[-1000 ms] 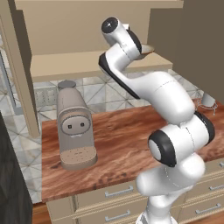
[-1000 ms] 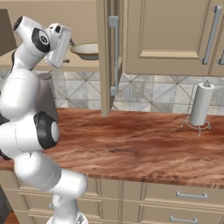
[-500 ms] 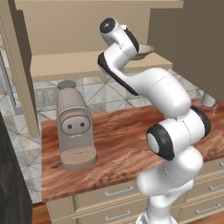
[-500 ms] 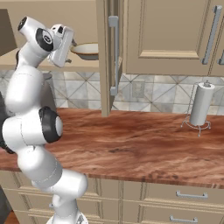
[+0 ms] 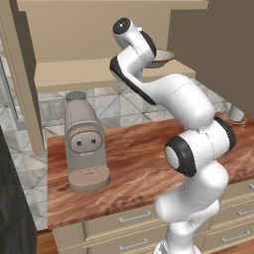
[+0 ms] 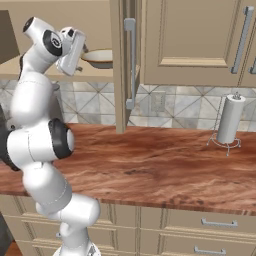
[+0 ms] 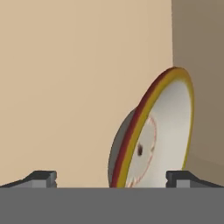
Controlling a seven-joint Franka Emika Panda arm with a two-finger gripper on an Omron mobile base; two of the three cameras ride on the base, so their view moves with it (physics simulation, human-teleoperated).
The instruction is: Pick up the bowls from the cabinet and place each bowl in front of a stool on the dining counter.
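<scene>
- End effector (image 7: pixel 111 177) spread wide, empty, reaching into the open cabinet (image 6: pixel 55 75) toward the shallow cream bowl (image 6: pixel 102 56) on the shelf.
- In the hand view, bowl (image 7: pixel 151 135) seen rolled on edge, toward 4 o'clock of centre, between the fingertips (image 7: pixel 43 177) but nearer the one at 3 o'clock; appears apart from both.
- Off-centre closure likely to push the rim sideways rather than clamp it; bowl could skid toward the cabinet's side wall.
- Thin, sloped rim: shallow bite could slip on lifting and drop onto the counter (image 6: pixel 165 165).
- Open cabinet door (image 6: pixel 125 65) just beside the wrist at 3 o'clock in the right base view; wide withdrawal could clip it.
- Coffee machine (image 5: pixel 84 144) stands below the shelf at 7 o'clock from the bowl; to the side of the drop path.
</scene>
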